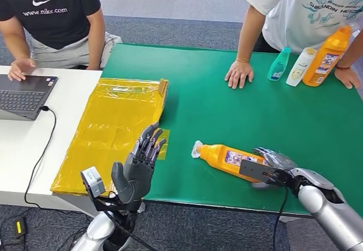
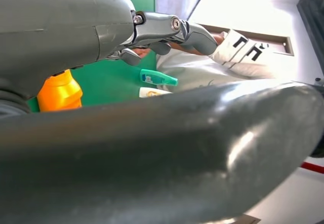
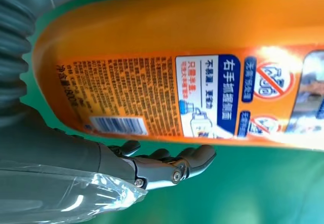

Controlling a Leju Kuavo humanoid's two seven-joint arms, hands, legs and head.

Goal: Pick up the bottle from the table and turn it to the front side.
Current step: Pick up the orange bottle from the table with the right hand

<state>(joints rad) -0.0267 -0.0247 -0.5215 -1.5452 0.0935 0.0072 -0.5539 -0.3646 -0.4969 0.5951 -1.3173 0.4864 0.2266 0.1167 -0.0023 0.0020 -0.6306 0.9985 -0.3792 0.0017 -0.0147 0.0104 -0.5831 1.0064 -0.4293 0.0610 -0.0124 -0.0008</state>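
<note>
An orange bottle (image 1: 224, 159) with a printed label lies on its side on the green table (image 1: 257, 109), near the front edge, its cap end pointing left. My right hand (image 1: 274, 163) is open at its base end. In the right wrist view the bottle (image 3: 191, 57) sits between the thumb and the fingers (image 3: 168, 165), which lie against its edge; the label side with a barcode faces the camera. My left hand (image 1: 139, 166) is raised over the table's front edge with fingers spread and palm empty; it is also in the left wrist view (image 2: 114, 31).
A yellow plastic bag (image 1: 113, 126) covers the table's left part. At the far right stand a teal bottle (image 1: 279, 65), a white bottle (image 1: 300, 66) and a second orange bottle (image 1: 327, 58). A person's hand (image 1: 239, 74) rests on the table. A laptop (image 1: 23, 95) sits on the white table (image 1: 17, 149).
</note>
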